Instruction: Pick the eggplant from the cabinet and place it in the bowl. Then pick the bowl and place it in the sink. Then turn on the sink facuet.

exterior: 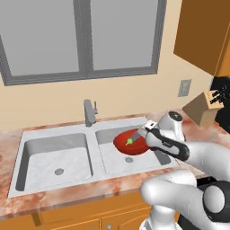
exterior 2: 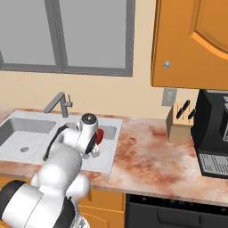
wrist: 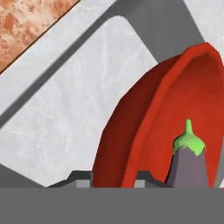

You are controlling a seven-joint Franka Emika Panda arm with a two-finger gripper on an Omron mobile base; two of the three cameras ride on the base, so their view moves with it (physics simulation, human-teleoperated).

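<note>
The red bowl (exterior: 130,143) sits over the right basin of the sink (exterior: 54,155), near that basin's right edge, with the gripper (wrist: 113,177) pinching its rim; left basin is wide open. One eggplant (wrist: 189,164) inside the bowl, green stem up. One faucet (exterior: 90,112) behind the divider, two basins, two drains. Arm reaches forward and down over the counter (exterior 2: 151,153) front edge, wrist bent toward the bowl

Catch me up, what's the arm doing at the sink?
The gripper is shut on the rim of the red bowl and holds it over the right basin of the sink. The eggplant already lies in the bowl. The faucet is untouched; no water shows.
</note>
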